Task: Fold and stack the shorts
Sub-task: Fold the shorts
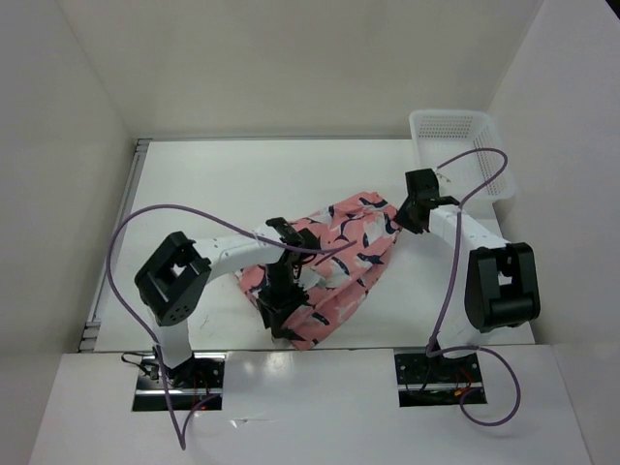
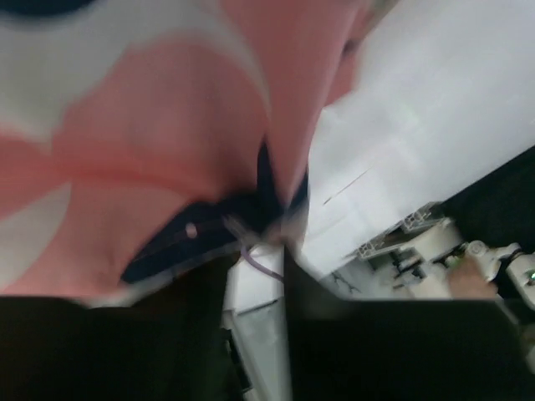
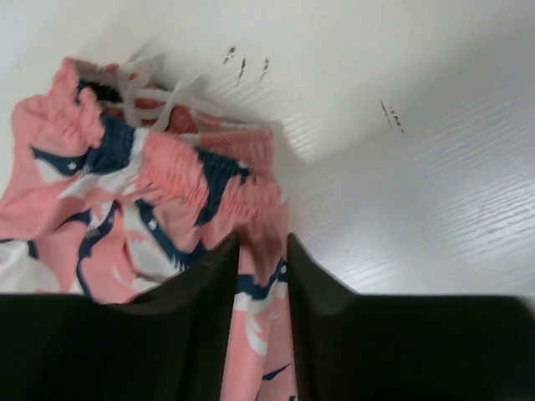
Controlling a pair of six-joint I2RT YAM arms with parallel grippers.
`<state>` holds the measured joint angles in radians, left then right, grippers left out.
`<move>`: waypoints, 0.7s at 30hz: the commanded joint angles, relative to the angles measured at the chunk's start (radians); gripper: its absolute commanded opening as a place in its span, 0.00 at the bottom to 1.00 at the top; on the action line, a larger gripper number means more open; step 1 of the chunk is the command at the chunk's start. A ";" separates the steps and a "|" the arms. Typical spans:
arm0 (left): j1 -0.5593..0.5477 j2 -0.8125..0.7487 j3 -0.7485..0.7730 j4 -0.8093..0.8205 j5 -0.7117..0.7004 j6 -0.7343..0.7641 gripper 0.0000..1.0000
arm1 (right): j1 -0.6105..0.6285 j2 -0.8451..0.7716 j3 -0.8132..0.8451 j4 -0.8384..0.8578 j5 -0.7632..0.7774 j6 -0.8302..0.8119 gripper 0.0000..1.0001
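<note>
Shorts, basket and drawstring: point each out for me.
shorts [image 1: 360, 254], top external view, on the printed fabric.
white mesh basket [image 1: 426, 126], top external view, on its left rim.
drawstring [image 3: 163, 104], right wrist view, on the white cord.

The shorts lie mid-table, between the two arms. A basket sits in the far right corner, behind the right arm.

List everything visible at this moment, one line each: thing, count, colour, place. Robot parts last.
shorts: one, salmon-pink with navy-and-white print, bunched at the table's middle between both arms
basket: one, white mesh, far right corner of the table
table: one, white, enclosed by white walls
cables: two, purple, looping along each arm
left tool: one, black, at the shorts' near edge, fabric pinched between its fingers
right tool: one, black, at the shorts' far right edge, fabric between its fingers
</note>
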<state>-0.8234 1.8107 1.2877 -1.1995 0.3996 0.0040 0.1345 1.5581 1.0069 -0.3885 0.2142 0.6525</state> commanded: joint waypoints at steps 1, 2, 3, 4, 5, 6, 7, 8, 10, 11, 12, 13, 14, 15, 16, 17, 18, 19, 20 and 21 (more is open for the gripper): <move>0.021 0.012 -0.018 -0.037 -0.002 -0.004 0.46 | -0.006 0.017 0.004 0.025 0.028 -0.021 0.39; 0.021 0.003 -0.018 -0.028 -0.030 -0.004 0.55 | -0.006 0.017 0.004 0.025 0.042 -0.021 0.57; 0.021 -0.014 -0.018 -0.017 -0.047 -0.004 0.59 | -0.006 -0.010 0.004 -0.001 0.060 -0.021 0.60; 0.021 -0.023 -0.031 0.006 -0.063 -0.004 0.63 | -0.006 -0.026 0.004 -0.010 0.069 -0.036 0.62; 0.021 -0.033 -0.031 0.006 -0.086 -0.004 0.63 | -0.006 -0.045 0.004 -0.010 0.091 -0.036 0.63; 0.059 -0.054 -0.031 0.006 -0.087 -0.004 0.64 | -0.006 -0.093 0.004 -0.039 0.105 -0.045 0.63; 0.082 -0.065 -0.031 0.017 -0.087 -0.004 0.64 | -0.006 -0.119 0.004 -0.050 0.117 -0.054 0.62; 0.113 -0.079 -0.015 0.017 -0.062 -0.004 0.64 | -0.006 -0.148 0.004 -0.059 0.126 -0.054 0.56; 0.240 -0.128 0.010 0.096 -0.051 -0.004 0.66 | -0.006 -0.232 -0.005 -0.069 0.126 -0.074 0.47; 0.285 -0.152 0.010 0.136 -0.071 -0.004 0.67 | 0.016 -0.278 -0.028 -0.056 0.117 -0.074 0.34; 0.321 -0.152 0.010 0.220 -0.096 -0.004 0.67 | 0.034 -0.292 -0.028 -0.047 0.105 -0.074 0.27; 0.360 -0.152 -0.001 0.248 -0.119 -0.004 0.67 | 0.059 -0.293 -0.043 -0.036 0.105 -0.083 0.21; 0.360 -0.119 -0.001 0.264 -0.137 -0.004 0.67 | 0.092 -0.293 -0.054 -0.026 0.096 -0.083 0.15; 0.360 -0.096 -0.010 0.288 -0.146 -0.004 0.67 | 0.167 -0.270 -0.054 -0.003 0.096 -0.083 0.05; 0.360 -0.049 -0.010 0.326 -0.146 -0.004 0.67 | 0.241 -0.213 -0.045 0.006 0.073 -0.083 0.00; 0.348 -0.022 -0.010 0.342 -0.146 -0.004 0.67 | 0.241 -0.213 -0.034 0.007 0.073 -0.083 0.00; 0.348 0.002 -0.010 0.359 -0.146 -0.004 0.67 | 0.296 -0.146 -0.022 0.007 0.053 -0.083 0.00; 0.337 0.028 -0.010 0.374 -0.146 -0.004 0.67 | 0.315 -0.115 0.002 0.016 0.042 -0.071 0.00; 0.337 0.077 -0.010 0.389 -0.146 -0.004 0.67 | 0.327 -0.086 0.002 0.016 0.030 -0.062 0.00; 0.337 0.099 -0.010 0.418 -0.174 -0.004 0.67 | 0.336 -0.063 0.015 0.025 -0.007 -0.053 0.00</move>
<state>-0.4690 1.8309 1.2778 -0.8677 0.2554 -0.0044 0.4416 1.4216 0.9947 -0.3790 0.2600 0.5831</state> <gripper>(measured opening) 0.670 0.001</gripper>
